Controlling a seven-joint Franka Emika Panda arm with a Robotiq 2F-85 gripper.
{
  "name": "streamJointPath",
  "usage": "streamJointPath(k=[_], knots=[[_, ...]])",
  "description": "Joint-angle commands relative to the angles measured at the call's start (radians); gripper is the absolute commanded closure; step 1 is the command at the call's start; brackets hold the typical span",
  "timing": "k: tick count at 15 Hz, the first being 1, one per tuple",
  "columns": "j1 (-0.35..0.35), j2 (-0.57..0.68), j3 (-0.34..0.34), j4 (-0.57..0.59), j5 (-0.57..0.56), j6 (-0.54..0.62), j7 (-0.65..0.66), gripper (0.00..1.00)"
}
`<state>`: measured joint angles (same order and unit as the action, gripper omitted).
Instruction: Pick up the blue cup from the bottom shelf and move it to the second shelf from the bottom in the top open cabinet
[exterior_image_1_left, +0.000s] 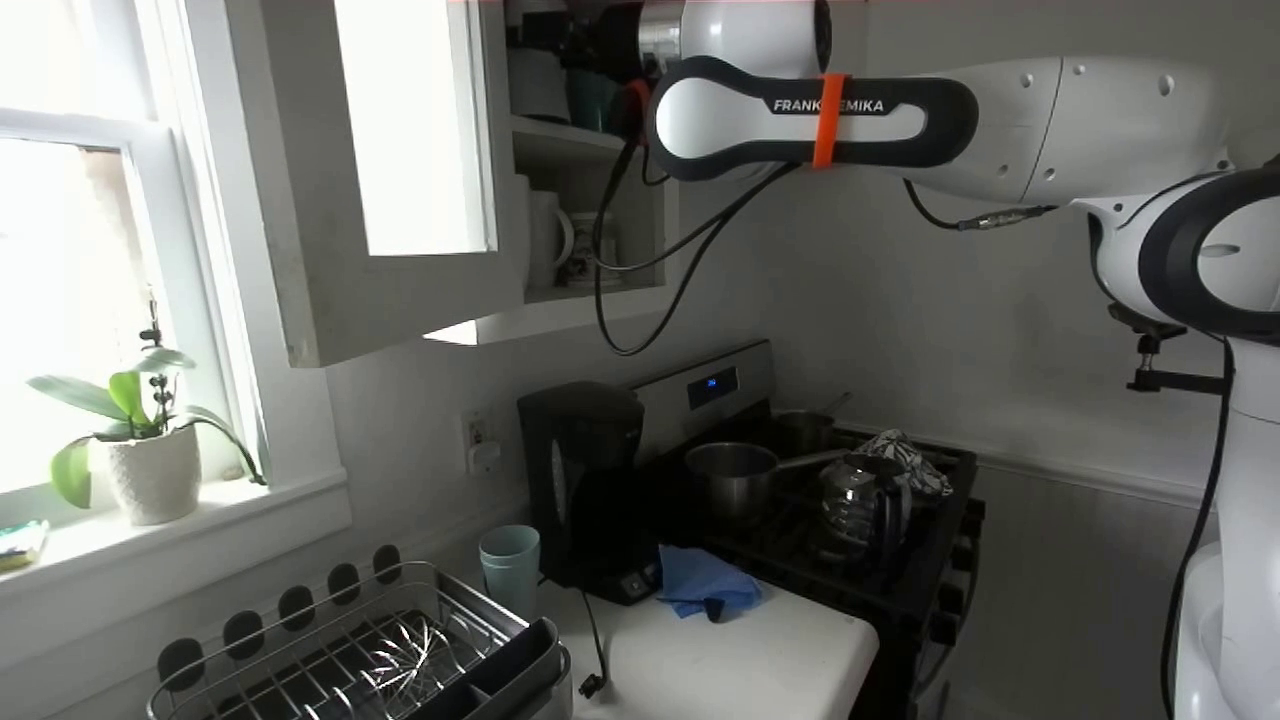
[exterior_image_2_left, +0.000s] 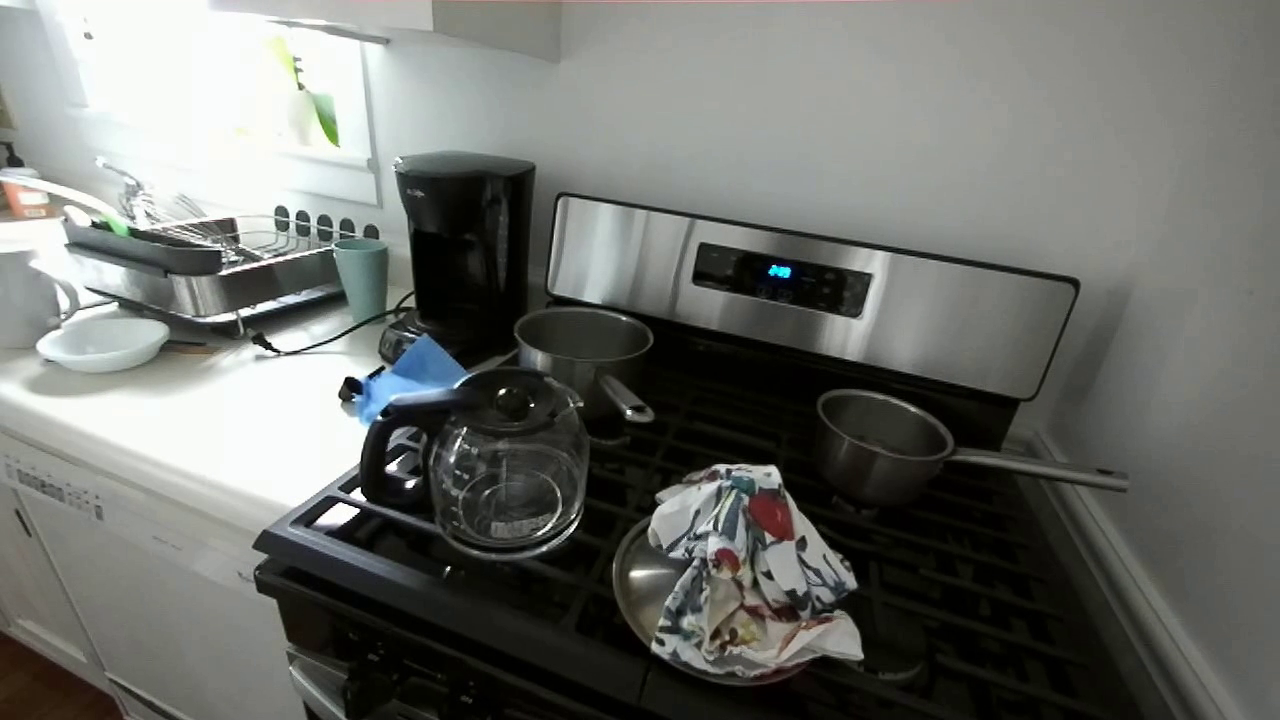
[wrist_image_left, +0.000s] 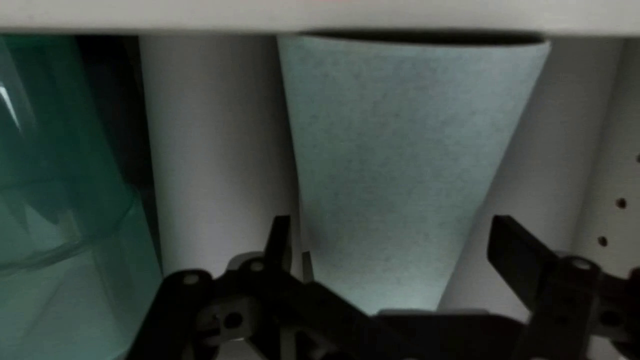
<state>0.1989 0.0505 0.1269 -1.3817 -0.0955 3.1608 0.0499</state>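
While the Robotiq gripper (wrist_image_left: 391, 222) faces the tapered blue-green tumbler (wrist_image_left: 400, 165), jaws spread, expect a light, stiff, probably plastic body; pinch low, where it narrows.

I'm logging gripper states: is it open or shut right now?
The gripper is open: in the wrist view, its fingers stand apart, the blue cup showing between them.

1 pale-blue cup (wrist_image_left: 405, 165), upright, in cabinet (wrist_image_left: 621, 155)

robot arm (exterior_image_1_left: 1000, 130): "FRANK… EMIKA" | stove display (exterior_image_2_left: 826, 292): blue digits (exterior_image_2_left: 780, 272), blurred
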Motion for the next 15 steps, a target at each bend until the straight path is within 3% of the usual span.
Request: streamJointPath(k=[1, 15], knots=[[0.010, 0.020, -0.015, 0.040, -0.046, 0.007, 0.052, 0.00], [0.023, -0.040, -0.004, 0.026, -0.053, -0.034, 0.098, 0.00]])
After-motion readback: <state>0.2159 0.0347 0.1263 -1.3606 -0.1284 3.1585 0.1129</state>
